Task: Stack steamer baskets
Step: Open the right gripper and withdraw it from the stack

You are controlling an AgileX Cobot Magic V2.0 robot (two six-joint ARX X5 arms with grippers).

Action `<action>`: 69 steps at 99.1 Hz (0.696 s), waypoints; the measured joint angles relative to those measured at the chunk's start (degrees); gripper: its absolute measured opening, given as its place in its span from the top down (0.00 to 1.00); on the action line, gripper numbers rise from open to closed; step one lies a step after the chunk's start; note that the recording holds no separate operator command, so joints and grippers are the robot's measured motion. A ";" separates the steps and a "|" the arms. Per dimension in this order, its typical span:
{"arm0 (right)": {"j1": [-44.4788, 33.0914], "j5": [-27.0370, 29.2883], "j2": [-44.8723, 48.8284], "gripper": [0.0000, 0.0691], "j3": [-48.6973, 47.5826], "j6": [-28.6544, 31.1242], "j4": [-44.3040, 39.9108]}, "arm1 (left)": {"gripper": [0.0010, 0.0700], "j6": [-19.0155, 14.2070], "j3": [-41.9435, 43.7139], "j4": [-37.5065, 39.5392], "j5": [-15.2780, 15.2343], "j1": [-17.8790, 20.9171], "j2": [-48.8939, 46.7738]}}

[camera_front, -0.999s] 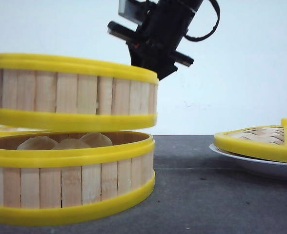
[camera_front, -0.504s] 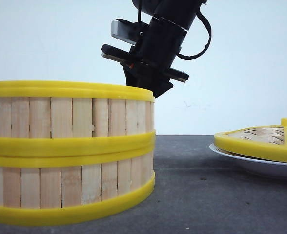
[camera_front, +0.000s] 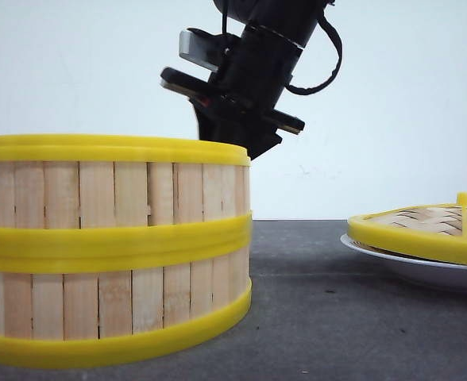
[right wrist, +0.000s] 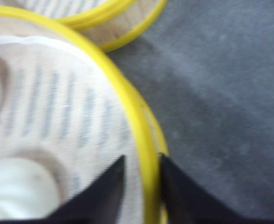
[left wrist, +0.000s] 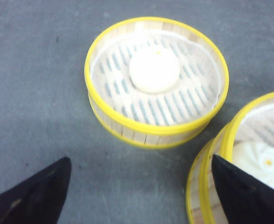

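Yellow-rimmed top steamer basket (stacked) apparently sits pinched at its wall by right tool.

Front view: sits low, near table height, facing forward across the dark table; the stacked baskets fill its 9 o'clock side very close, the plate lies at 3 o'clock.
Left wrist view: looks steeply down from moderate height onto a single basket, the stack's rim at 4 o'clock.
Right wrist view: pressed close and blurred over the stack's rim.
Shared: all three views see the stack; both wrist views see the single basket.
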 joint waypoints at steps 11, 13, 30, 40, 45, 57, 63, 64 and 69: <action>0.15 -0.15 -2.51 0.61 0.35 0.28 -1.09 | 0.16 0.00 2.43 0.39 0.00 1.03 3.61; 0.15 -0.15 -3.32 0.60 0.37 0.28 -1.22 | 0.16 0.00 3.19 0.48 0.00 1.36 4.46; -0.66 0.02 -11.93 0.58 1.07 -0.02 -4.98 | 0.16 0.02 10.71 2.58 0.00 4.72 13.27; -2.03 0.31 -17.29 0.58 1.11 -1.09 -9.35 | 0.16 0.02 14.27 3.96 -0.02 6.95 20.15; -3.23 1.60 -19.80 0.58 1.11 -1.62 -11.93 | 0.16 0.02 15.82 3.98 0.00 7.76 23.80; -7.52 7.96 -25.44 0.58 1.11 -2.89 -19.21 | 0.16 0.02 18.99 4.22 0.00 8.90 32.33; -10.01 10.49 -27.52 0.58 1.11 -3.04 -22.40 | 0.16 0.02 20.83 4.33 0.00 9.40 36.63; -10.45 10.80 -27.80 0.58 1.11 -3.04 -22.88 | 0.16 0.02 21.11 4.39 0.00 9.46 37.27; -12.79 11.98 -29.14 0.58 1.11 -3.06 -25.03 | 0.16 0.02 22.21 5.03 0.00 9.79 40.26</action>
